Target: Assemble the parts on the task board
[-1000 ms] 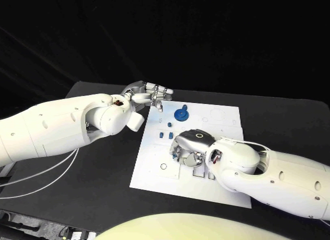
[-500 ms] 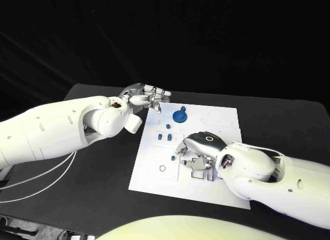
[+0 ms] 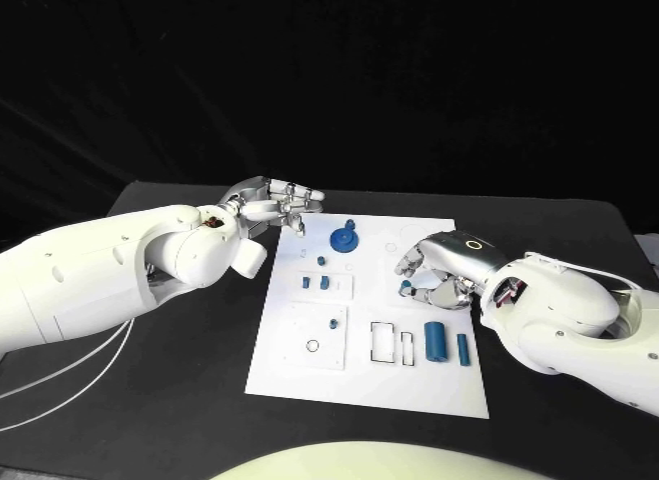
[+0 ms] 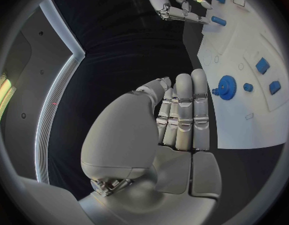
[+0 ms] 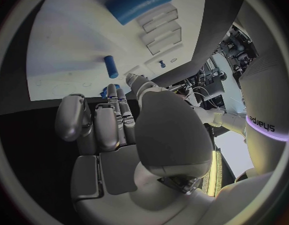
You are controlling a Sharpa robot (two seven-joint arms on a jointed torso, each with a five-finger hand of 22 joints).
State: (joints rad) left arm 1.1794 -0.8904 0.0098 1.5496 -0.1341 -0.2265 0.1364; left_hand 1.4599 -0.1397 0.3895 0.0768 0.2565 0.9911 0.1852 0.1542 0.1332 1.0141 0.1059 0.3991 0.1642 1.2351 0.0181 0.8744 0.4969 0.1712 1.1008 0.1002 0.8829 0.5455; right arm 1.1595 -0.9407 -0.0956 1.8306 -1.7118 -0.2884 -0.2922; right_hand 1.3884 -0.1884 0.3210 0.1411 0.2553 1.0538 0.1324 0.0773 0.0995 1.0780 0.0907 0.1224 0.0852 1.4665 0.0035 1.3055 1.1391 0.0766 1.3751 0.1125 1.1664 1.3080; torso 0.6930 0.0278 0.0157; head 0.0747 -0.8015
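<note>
The right robot hand hangs over the right side of the board, which lies flat in the middle of the table. Its fingers are curled in, and it holds nothing yet, with a small part on the board near its fingertips. The left robot hand is by the far left corner of the board. Its fingers are out straight and it holds nothing. A gear sits near the far edge of the board. A roll lies near the close edge, next to two bare slots.

The step now looks like reaching for the small part to pick it up, then carrying it to its place and pushing it in. To do this well, the right robot hand should use a soft but firm pinch so the part does not slip or turn. It should line the part up right over its hole before it goes down. Then it should go down slowly and straight. It should let go only when the part sits snug. It must take care not to bump the roll or the gear. The left robot hand could press on the edge of the board so it does not slide.
</note>
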